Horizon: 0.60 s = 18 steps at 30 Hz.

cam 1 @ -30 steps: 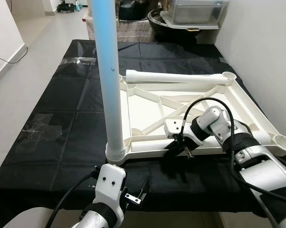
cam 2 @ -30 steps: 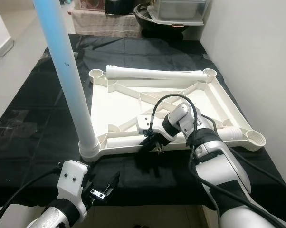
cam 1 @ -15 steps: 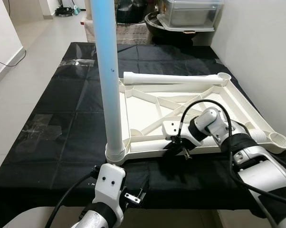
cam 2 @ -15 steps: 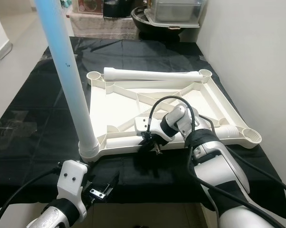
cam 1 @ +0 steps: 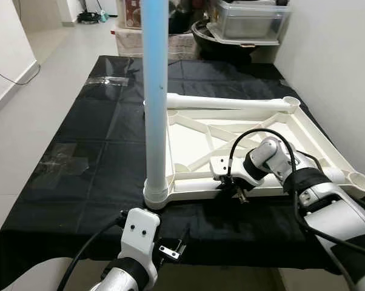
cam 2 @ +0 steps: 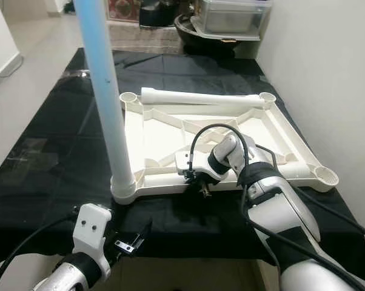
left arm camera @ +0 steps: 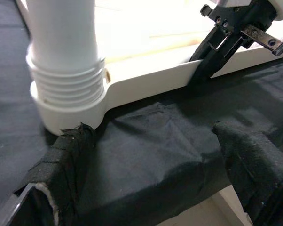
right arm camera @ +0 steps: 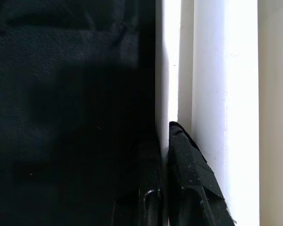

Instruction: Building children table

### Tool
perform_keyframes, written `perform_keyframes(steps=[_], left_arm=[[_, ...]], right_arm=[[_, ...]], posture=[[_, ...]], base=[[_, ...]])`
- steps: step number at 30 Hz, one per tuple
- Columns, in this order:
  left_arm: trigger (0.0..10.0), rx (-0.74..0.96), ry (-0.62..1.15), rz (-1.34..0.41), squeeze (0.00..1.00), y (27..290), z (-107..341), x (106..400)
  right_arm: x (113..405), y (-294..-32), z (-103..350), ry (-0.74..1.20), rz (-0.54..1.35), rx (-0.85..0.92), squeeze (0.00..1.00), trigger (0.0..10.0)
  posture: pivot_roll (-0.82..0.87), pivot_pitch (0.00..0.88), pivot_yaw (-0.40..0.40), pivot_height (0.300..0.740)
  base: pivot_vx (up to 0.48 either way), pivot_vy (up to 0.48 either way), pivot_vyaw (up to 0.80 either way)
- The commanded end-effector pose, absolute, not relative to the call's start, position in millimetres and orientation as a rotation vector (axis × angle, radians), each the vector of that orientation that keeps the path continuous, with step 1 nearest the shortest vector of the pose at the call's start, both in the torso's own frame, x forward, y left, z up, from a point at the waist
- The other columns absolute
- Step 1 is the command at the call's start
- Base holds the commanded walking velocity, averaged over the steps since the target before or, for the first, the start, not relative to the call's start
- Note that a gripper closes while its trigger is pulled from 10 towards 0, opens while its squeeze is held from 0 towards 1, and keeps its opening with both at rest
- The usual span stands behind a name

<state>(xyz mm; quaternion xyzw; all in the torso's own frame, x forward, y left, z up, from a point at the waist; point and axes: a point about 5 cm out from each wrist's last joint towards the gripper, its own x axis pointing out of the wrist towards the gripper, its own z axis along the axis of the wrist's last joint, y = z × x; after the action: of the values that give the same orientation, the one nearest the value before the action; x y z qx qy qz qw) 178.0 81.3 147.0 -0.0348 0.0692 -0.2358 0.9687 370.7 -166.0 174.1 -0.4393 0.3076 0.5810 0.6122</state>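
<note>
White tabletop (cam 1: 304,130) rim pinched in right gripper (cam 1: 230,187), fingertips hidden; left gripper (left arm camera: 155,174) open, cropped.

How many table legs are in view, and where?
3. One leg stands upright in the near left corner socket of the tabletop. One lies along the far edge. One lies along the near edge, by the right gripper. More may be hidden.
</note>
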Motion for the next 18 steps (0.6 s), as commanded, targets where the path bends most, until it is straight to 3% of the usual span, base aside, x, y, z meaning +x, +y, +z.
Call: perform_keyframes(steps=[1,18], left_arm=[[10.0,-0.075,0.159,-0.474,0.00,81,143,178],[10.0,-0.075,0.162,-0.476,0.00,82,143,177]], right_arm=[[366,-189,159,0.846,1.257,-1.052,0.00,10.0],[364,-203,162,0.890,1.253,-1.076,0.00,10.0]], posture=[[0.14,0.168,-0.095,0.740],[0.15,0.173,-0.092,0.740]], base=[[0.000,0.000,0.00],[0.000,0.000,0.00]])
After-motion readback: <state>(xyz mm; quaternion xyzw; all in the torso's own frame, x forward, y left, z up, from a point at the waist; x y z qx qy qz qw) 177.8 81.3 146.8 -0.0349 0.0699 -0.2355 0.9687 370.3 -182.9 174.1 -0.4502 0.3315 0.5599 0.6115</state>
